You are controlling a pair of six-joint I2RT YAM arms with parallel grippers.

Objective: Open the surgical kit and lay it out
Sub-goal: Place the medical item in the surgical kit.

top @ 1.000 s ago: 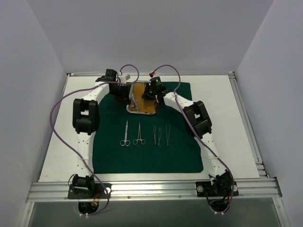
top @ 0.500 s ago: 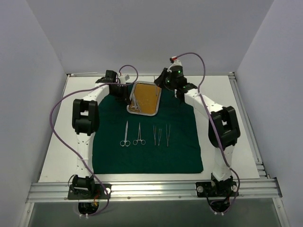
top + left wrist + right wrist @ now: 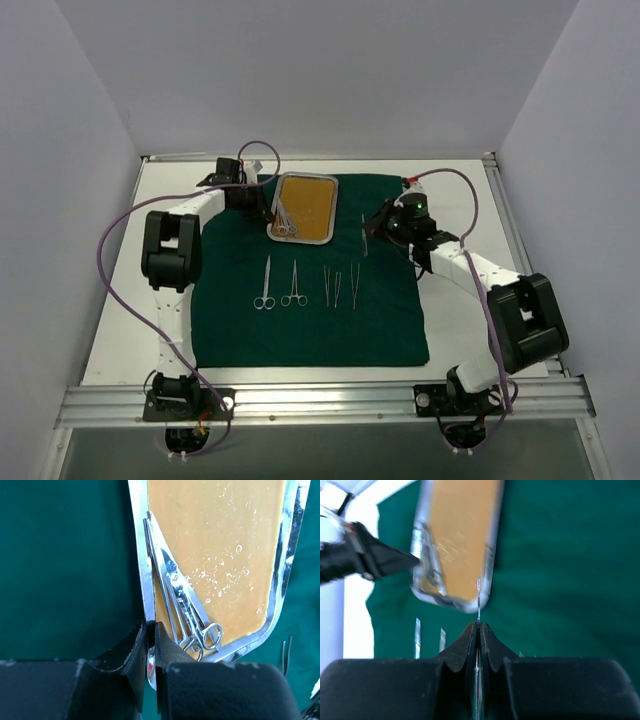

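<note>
1. The dark green cloth lies spread flat across the white table. The steel tray with its orange-brown floor sits on the cloth's far edge.
2. The left gripper is clamped narrowly on the tray's left steel rim near its closer corner, one finger outside the rim and one inside.
3. A cluster of scissor-handled instruments lies in the tray along that same rim, with the ring handles at the closer end.
4. The right gripper has its fingers pressed together on a slim silver instrument. The tip of that instrument pokes out past the fingertips. From above, it is held over the cloth just right of the tray and apart from it.
5. Five pieces lie in a row on the cloth nearer the arm bases. From left to right they are a pair of scissors, a second ring-handled instrument, and three pairs of tweezers. None of them touch.
</note>
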